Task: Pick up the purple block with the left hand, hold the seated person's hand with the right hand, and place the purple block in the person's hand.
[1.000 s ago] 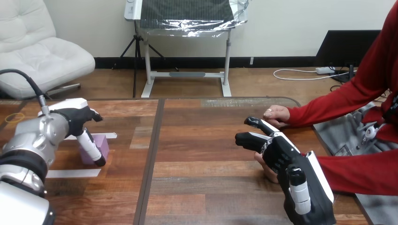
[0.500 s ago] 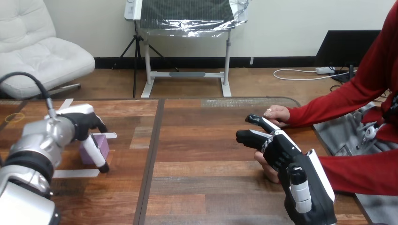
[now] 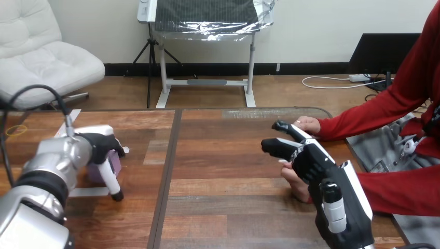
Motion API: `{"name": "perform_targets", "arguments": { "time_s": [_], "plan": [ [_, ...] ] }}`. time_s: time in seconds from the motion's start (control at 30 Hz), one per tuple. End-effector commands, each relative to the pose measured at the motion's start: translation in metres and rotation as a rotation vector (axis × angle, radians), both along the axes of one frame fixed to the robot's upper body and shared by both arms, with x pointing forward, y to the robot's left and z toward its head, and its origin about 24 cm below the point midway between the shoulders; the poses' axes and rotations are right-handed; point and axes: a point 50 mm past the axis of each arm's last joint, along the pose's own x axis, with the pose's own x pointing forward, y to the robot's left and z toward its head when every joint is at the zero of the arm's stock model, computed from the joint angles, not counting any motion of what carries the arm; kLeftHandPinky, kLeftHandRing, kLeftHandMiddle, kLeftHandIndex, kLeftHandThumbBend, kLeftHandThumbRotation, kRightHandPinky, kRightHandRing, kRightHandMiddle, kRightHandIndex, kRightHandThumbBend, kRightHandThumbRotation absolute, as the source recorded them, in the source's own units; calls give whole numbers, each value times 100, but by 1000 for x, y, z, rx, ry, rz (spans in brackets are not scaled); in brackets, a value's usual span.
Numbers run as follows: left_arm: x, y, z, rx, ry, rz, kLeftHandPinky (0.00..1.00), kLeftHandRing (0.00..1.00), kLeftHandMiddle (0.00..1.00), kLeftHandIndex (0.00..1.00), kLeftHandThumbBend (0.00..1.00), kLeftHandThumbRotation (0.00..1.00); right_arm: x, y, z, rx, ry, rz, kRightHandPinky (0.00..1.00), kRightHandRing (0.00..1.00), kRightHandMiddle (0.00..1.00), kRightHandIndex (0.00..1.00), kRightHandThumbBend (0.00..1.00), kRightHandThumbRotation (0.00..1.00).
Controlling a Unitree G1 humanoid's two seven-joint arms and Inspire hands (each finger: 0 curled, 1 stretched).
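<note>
Left hand (image 3: 97, 146) unclenched over purple block (image 3: 96, 174) near table's (image 3: 223, 207) left edge: close thumb and fingers on opposite faces before lifting; right hand (image 3: 311, 166) relaxed over person's nearer hand (image 3: 293, 182).

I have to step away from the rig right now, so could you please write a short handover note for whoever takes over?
Left hand: down at the purple block, which sits on the left part of the table; whether it grips the block cannot be judged.
Right hand: open, fingers relaxed, above the person's nearer hand, not closed on it.
Done: the left hand is down by the block.
Left: lift the block, hold the person's hand, place the block in it.
</note>
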Motion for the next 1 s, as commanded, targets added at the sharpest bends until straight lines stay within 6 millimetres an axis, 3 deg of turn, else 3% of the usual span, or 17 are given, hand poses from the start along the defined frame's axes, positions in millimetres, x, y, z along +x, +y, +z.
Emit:
{"name": "perform_targets", "arguments": {
  "time_s": [0.0,0.13,0.43,0.5,0.67,0.83,0.97],
  "plan": [
    [4,-7,4,36,-19,-40,98,96,94,86,81,6,7,2,20,11,-117,0,82,77,76,85,96,100],
    [4,-9,1,57,-8,-51,99,96,93,85,80,6,6,2,21,15,-122,-4,82,77,75,85,96,100],
    [3,-11,-4,98,4,-47,74,88,89,83,71,1,5,2,23,20,-131,-7,82,77,76,84,96,100],
    [2,-12,-4,96,1,-44,58,73,81,82,69,0,4,2,24,19,-133,-7,82,77,76,84,95,100],
    [2,-11,-6,111,-17,-49,31,42,56,77,66,0,4,1,25,16,-137,-10,82,77,76,85,94,100],
    [2,-10,-6,143,-42,-63,25,34,48,73,64,0,3,1,25,19,-135,-10,82,77,75,85,94,100],
    [1,-8,-7,156,-64,-65,28,40,52,68,58,0,3,1,24,20,-133,-11,82,77,75,85,93,100]
  ]
}}
